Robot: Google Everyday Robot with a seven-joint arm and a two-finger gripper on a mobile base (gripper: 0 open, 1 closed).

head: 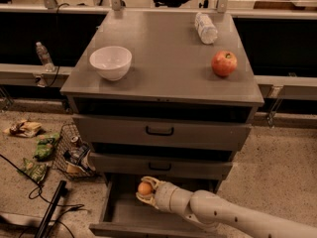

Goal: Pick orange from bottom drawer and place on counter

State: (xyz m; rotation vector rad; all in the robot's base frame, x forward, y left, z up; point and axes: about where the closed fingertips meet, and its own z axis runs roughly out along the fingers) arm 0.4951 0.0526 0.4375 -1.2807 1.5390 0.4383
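The orange (144,188) is a small round orange-yellow fruit held between my gripper's fingers above the open bottom drawer (115,218). My gripper (145,190) reaches in from the lower right on a white arm and is shut on the orange, holding it above the drawer, just under the middle drawer's front. The counter (163,53) is the wide grey top of the cabinet above.
On the counter stand a white bowl (111,62), a red apple (224,63) and a lying water bottle (205,28). Two upper drawers with black handles (159,131) are closed. A wire basket (72,152), snack bags and cables lie on the floor at left.
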